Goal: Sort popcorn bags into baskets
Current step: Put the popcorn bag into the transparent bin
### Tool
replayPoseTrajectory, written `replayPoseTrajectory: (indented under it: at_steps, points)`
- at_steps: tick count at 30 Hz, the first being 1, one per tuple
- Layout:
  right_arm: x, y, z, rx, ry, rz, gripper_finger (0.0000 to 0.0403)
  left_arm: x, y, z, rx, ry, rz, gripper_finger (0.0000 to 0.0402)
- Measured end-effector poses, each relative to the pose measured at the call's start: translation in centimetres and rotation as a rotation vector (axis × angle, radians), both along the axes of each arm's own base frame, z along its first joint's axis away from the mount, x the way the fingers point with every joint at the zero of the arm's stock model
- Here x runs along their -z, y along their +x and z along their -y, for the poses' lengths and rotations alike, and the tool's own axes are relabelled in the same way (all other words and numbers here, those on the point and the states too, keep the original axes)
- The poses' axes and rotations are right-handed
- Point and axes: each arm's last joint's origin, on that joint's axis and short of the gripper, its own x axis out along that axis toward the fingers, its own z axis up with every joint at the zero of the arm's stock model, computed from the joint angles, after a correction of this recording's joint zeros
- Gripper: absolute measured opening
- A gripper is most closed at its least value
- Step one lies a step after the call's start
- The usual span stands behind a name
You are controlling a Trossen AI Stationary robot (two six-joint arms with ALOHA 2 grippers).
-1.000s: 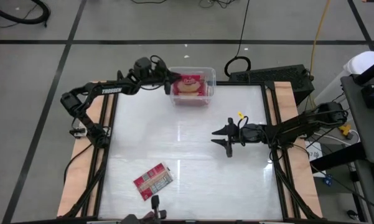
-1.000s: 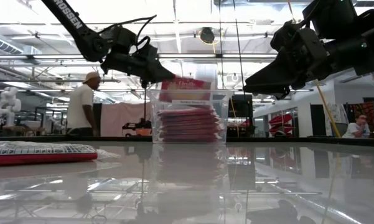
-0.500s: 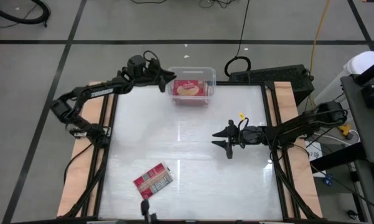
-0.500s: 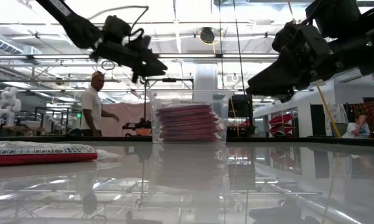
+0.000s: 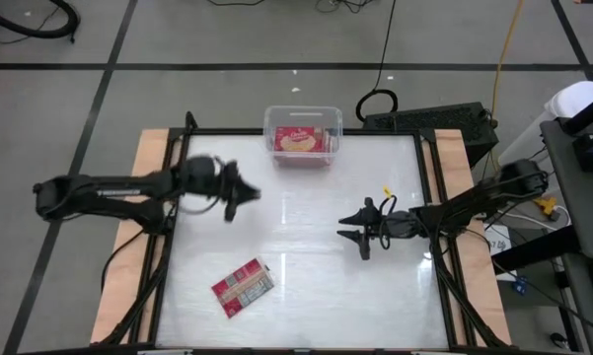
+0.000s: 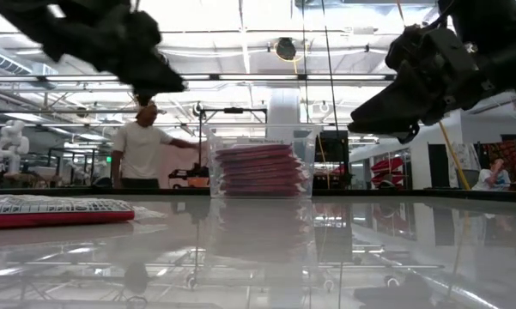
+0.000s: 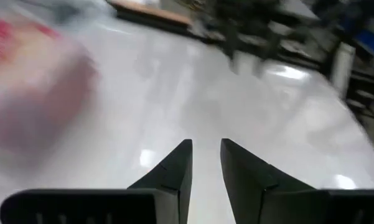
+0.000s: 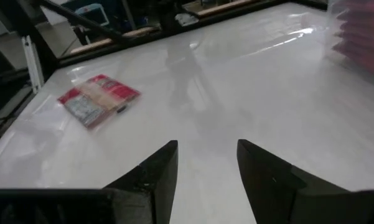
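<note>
Clear bin (image 5: 303, 134) at the far edge of the white surface (image 5: 296, 266), stacked nearly to the rim with red popcorn bags (image 6: 262, 169); topmost bag (image 5: 300, 139) popcorn picture up. Single loose bag (image 5: 243, 286) flat on the surface, label face up, well apart from the bin, toward the near edge. Left tool (image 5: 239, 193) between bin and loose bag, empty, fingers (image 7: 174, 171) narrowly parted. Right tool (image 5: 356, 229) parked over mid-surface, empty, fingers (image 8: 154, 171) moderately apart. Person (image 6: 142, 148) beyond the bin.
</note>
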Motion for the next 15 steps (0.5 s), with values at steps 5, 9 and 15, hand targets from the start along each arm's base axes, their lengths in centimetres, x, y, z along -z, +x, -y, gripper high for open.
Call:
replayPoseTrajectory:
  at_steps: [5,9,15]
  points:
    - [0.2,0.7,-0.8,-0.019,0.023,0.013,0.0157,2.6,-1.6,4.8,0.049,-0.027,-0.047,0.0086]
    - [0.3,2.3,-1.9,-0.045,0.022,-0.003,0.0157,3.8,-2.3,8.3,0.079,-0.002,-0.082,0.0086]
    - [0.3,4.8,-3.9,-0.138,0.005,-0.018,0.0157,4.3,-3.1,13.5,0.179,0.055,-0.045,0.0087]
